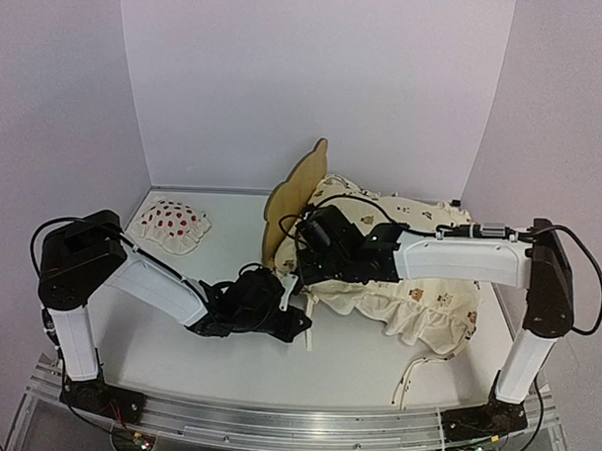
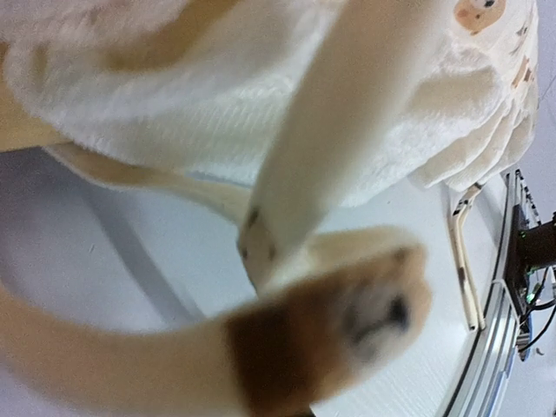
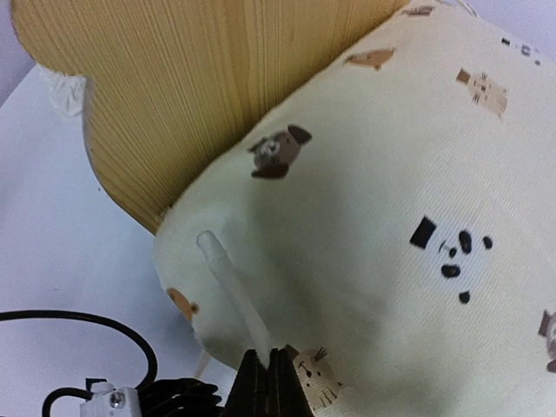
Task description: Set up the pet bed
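The pet bed (image 1: 290,191) sits on the right half of the table (image 1: 177,365), its scalloped headboard (image 3: 217,87) upright at the left end. The rest of the frame is hidden under the cream animal-print cover (image 1: 417,289), which spills toward the right. The thin plywood frame should be light and stiff. It would slide easily on the smooth table and could tip if pulled from high up, so the headboard's edge or a low side rail looks like the firmest hold. The cover is soft and limp and gives no purchase on the wood beneath it. The right fingers (image 3: 257,398) are closed on a thin white tie (image 3: 230,287) that comes off the cover's corner just below the headboard; they grip the cloth, close beside the wood but not touching it. The left fingers (image 1: 296,322) are closed low at the bed's near-left corner, beside the frame rather than around it. A blurred cream strap (image 2: 313,148) hangs right before them, but I cannot tell whether they pinch it.
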You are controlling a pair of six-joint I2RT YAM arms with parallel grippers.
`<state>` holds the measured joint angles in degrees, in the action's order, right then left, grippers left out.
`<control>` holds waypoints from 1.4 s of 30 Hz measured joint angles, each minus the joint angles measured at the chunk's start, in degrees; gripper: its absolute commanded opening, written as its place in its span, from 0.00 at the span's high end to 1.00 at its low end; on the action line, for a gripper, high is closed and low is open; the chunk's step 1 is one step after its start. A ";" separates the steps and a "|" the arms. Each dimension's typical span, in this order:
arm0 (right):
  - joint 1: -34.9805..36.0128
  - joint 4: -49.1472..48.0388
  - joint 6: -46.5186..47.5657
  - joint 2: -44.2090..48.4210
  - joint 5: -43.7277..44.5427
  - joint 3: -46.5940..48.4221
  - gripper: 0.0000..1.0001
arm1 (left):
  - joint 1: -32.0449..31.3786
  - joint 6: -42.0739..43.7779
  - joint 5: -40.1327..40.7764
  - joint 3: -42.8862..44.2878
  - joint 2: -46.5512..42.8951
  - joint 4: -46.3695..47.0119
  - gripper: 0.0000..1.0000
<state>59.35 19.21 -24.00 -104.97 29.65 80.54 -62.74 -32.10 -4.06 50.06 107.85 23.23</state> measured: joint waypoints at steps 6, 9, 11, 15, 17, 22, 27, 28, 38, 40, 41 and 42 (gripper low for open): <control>-2.11 -0.38 3.23 1.56 0.11 4.73 1.00 | 1.05 0.77 3.01 -3.09 -2.35 -6.71 1.00; -4.32 -0.31 4.49 1.71 -0.28 7.62 1.00 | 2.52 0.85 5.51 -5.58 -5.38 -10.91 1.00; -5.81 -0.05 5.39 1.71 -1.04 9.59 1.00 | 3.62 1.23 7.86 -6.54 -7.95 -13.88 1.00; -8.63 0.87 6.61 1.35 -3.02 15.05 1.00 | 6.26 2.17 11.86 -8.33 -13.09 -18.59 1.00; -9.91 1.69 7.23 0.09 -4.24 18.78 1.00 | 7.65 2.47 13.09 -8.88 -14.88 -19.49 1.00; -14.12 3.82 7.42 -4.26 -7.46 24.38 1.00 | 9.43 3.65 14.28 -8.75 -15.53 -20.26 1.00; -19.55 6.58 6.99 -7.47 -10.17 26.83 1.00 | 10.01 4.19 14.35 -6.00 -12.21 -21.53 1.00; -20.43 7.22 6.70 -7.48 -10.68 26.83 1.00 | 10.35 4.21 14.29 -5.50 -11.46 -21.62 1.00; -23.67 5.73 -0.01 3.14 -17.62 10.34 1.00 | 17.21 6.27 10.88 0.21 -7.96 -26.23 1.00; -23.18 4.63 -2.15 7.72 -19.77 5.40 1.00 | 19.27 7.05 9.51 2.41 -7.09 -27.52 1.00; -22.62 4.28 -3.00 9.68 -20.27 3.32 1.00 | 20.40 7.43 8.76 3.60 -6.62 -28.07 1.00; -21.85 3.82 -3.75 11.73 -20.65 1.02 1.00 | 21.47 7.88 7.97 4.67 -6.22 -28.51 1.00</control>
<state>37.50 23.03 -27.74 -93.24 9.00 81.56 -41.28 -24.22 3.91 54.74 101.63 -5.28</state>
